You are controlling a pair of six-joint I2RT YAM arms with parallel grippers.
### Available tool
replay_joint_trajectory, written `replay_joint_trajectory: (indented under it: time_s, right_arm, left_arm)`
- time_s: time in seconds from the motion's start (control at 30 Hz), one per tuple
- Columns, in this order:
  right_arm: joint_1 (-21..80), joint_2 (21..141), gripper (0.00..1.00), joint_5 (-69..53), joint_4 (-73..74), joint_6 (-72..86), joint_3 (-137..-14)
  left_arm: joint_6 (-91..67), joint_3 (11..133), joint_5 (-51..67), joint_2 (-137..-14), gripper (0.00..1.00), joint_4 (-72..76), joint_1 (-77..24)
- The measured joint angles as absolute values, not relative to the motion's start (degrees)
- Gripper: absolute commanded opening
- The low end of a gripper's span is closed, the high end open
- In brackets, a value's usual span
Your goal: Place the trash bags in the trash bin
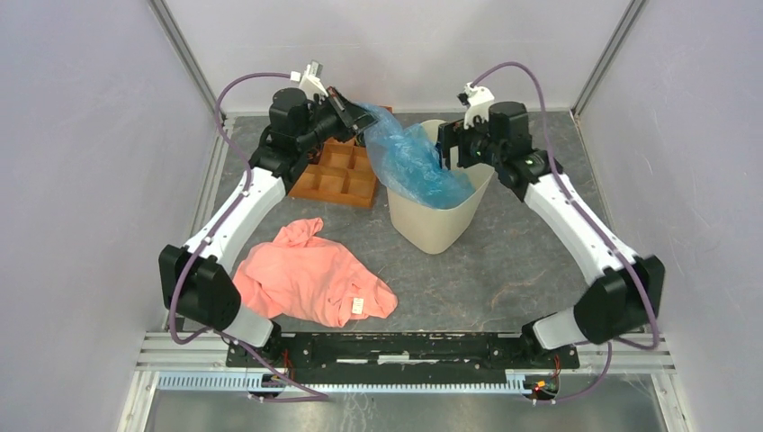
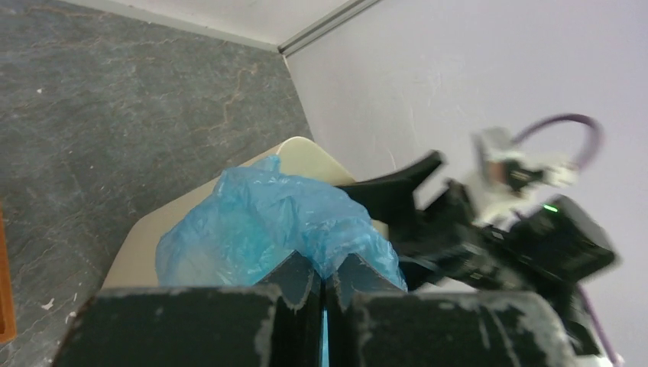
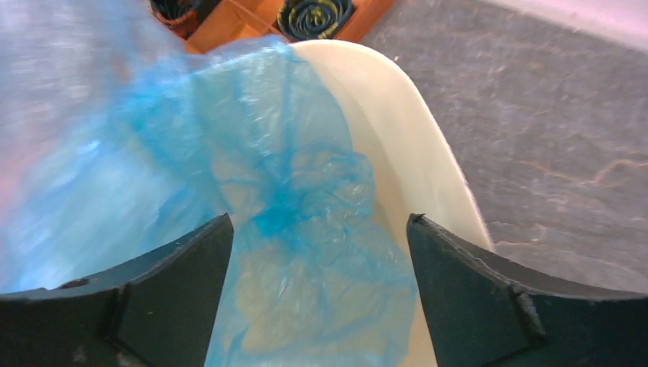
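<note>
The cream-beige trash bin (image 1: 443, 220) stands mid-table. The light-blue trash bag (image 1: 409, 164) stretches from my left gripper (image 1: 367, 115) down into the bin's mouth. My left gripper (image 2: 328, 281) is shut on the bag's upper edge (image 2: 267, 222), held above and left of the bin rim (image 2: 302, 147). My right gripper (image 1: 447, 144) is open, hovering over the bin's far rim. In the right wrist view its fingers (image 3: 319, 229) straddle the bag (image 3: 306, 252) lying inside the bin (image 3: 405, 145), without touching it.
An orange-brown compartmented tray (image 1: 339, 174) sits left of the bin, under the left arm. A salmon-pink garment (image 1: 310, 275) lies on the table at front left. Walls close in on both sides and behind.
</note>
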State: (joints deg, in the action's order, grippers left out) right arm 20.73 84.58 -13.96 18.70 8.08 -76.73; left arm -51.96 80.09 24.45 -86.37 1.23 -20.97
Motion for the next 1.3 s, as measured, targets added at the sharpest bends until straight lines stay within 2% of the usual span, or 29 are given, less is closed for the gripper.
replay_joint_trajectory:
  time_s: [0.07,0.37,0.47,0.57,0.67,0.8,0.9,1.0,1.1,1.17,1.3]
  right_arm:
    - [20.97,81.06,0.98,-12.8,20.14,6.9,-76.9]
    - [21.54,68.77,0.98,4.71,26.68,1.08,-79.96]
    - [21.41,65.45,0.98,6.04,27.79,0.73,-79.96]
    - [21.34,62.02,0.98,0.86,26.17,2.2,-79.5]
    - [21.37,59.31,0.84,-11.03,18.33,6.79,-75.55]
    - [24.38,58.78,0.82,-24.21,9.15,11.33,-68.99]
    - [28.95,59.96,0.78,-26.48,7.73,11.05,-64.73]
    - [31.42,59.96,0.64,-21.06,7.84,8.84,-60.75]
    - [31.38,60.8,0.54,-7.11,7.51,6.35,-59.18]
    - [31.31,61.45,0.53,3.64,5.02,3.46,-57.04]
    - [30.94,65.34,0.59,12.67,0.64,-0.23,-54.52]
  left_arm:
    - [-51.62,80.09,24.18,-86.74,0.02,0.45,-20.93]
    - [-46.13,80.09,23.0,-85.41,0.02,-2.55,-20.45]
    - [-44.64,80.09,24.21,-84.36,0.02,-2.15,-20.34]
    - [-45.08,80.03,27.77,-83.96,0.02,3.64,-20.36]
    - [-47.72,80.05,31.22,-84.07,0.02,12.78,-21.28]
    - [-51.94,83.96,32.36,-87.44,0.02,20.45,-24.29]
    - [-54.37,90.87,32.58,-93.1,0.02,22.81,-26.79]
    - [-56.4,94.08,32.69,-97.1,0.02,24.32,-28.58]
    - [-58.19,94.3,32.95,-99.37,0.02,25.15,-29.65]
    - [-58.52,94.08,33.01,-100.18,0.02,24.91,-29.71]
    - [-57.65,93.54,31.44,-100.2,0.02,22.59,-28.86]
